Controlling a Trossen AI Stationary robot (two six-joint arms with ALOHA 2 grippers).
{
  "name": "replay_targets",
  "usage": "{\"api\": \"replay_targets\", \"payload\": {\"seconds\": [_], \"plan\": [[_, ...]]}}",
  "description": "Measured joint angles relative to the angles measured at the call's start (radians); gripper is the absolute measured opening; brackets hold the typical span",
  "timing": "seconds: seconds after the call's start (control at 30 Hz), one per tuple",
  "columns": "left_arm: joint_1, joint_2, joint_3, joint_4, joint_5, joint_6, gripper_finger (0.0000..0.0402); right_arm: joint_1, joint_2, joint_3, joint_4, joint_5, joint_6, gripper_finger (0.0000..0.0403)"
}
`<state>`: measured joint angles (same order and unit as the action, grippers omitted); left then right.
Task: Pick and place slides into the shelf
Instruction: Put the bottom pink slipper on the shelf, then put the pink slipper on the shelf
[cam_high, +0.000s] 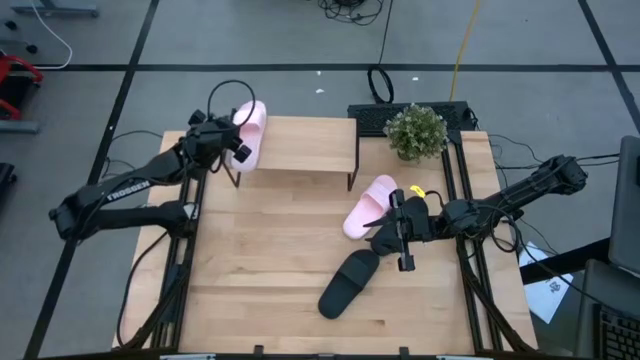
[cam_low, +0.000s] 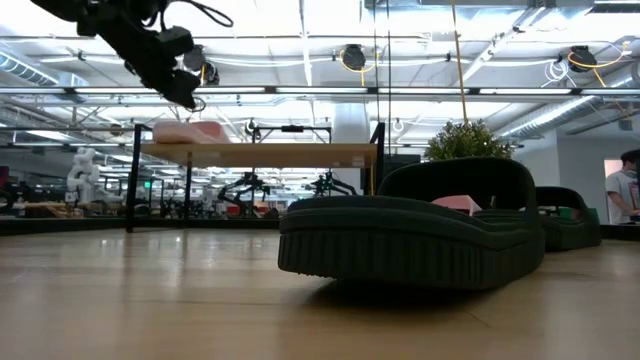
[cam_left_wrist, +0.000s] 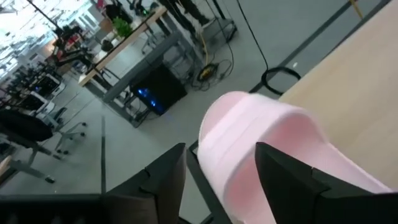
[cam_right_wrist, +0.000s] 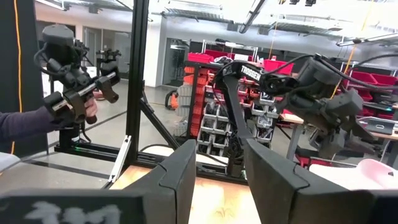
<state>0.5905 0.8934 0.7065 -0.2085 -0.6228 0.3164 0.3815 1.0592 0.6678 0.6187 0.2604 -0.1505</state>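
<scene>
One pale pink slide (cam_high: 250, 130) lies on the left end of the shelf (cam_high: 300, 148), its far end reaching past the shelf's far edge. My left gripper (cam_high: 238, 145) hovers open just left of and above it; in the left wrist view the slide (cam_left_wrist: 273, 155) shows beyond the spread fingers. A second pink slide (cam_high: 368, 205) lies on the table at the right. One black slide (cam_high: 348, 283) lies near the front, and another (cam_low: 568, 228) sits farther back. My right gripper (cam_high: 392, 235) stands open beside the second pink slide, nothing between its fingers (cam_right_wrist: 180, 180).
A potted plant (cam_high: 415, 130) stands at the table's far right corner, right of the shelf. The table's near left part (cam_high: 250, 280) is bare wood. Beyond the table a person's hand (cam_right_wrist: 74, 109) holds a hand-held device.
</scene>
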Motion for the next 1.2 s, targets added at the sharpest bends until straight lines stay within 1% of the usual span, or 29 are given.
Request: {"api": "replay_targets", "payload": {"seconds": [0.13,0.37,0.5,0.63,0.8,0.9,0.97,1.1,1.2], "plan": [[-0.001,-0.018,0.0,-0.016,0.001,-0.009,0.0208,0.0,0.0,0.0,0.004,0.0,0.0,0.0128],[-0.048,-0.078,0.012,-0.006,0.0,-0.014,0.0209,0.0,0.0,0.0,0.004,0.0,-0.007,0.0128],[-0.1,-0.15,0.046,-0.01,-0.003,-0.011,0.021,0.0,0.023,0.0,-0.011,0.0,-0.07,0.0128],[-0.163,-0.222,0.089,-0.07,-0.007,-0.016,0.021,0.006,0.074,0.0,-0.01,0.013,-0.15,0.0128],[-0.243,-0.288,0.12,-0.133,-0.007,-0.042,0.0209,0.011,0.152,0.004,-0.011,0.1,-0.177,0.0128],[-0.281,-0.312,0.131,-0.168,-0.008,-0.041,0.0209,0.032,0.204,0.044,-0.064,0.181,-0.182,0.0128],[-0.3,-0.321,0.133,-0.18,-0.008,-0.047,0.0209,0.051,0.243,0.094,-0.129,0.254,-0.187,0.0128],[-0.324,-0.327,0.133,-0.198,-0.01,-0.058,0.0209,0.101,0.317,0.24,-0.36,0.436,-0.164,0.0128],[-0.337,-0.325,0.133,-0.225,-0.038,-0.063,0.0209,0.142,0.376,0.365,-0.607,0.593,-0.073,0.0128]]}}
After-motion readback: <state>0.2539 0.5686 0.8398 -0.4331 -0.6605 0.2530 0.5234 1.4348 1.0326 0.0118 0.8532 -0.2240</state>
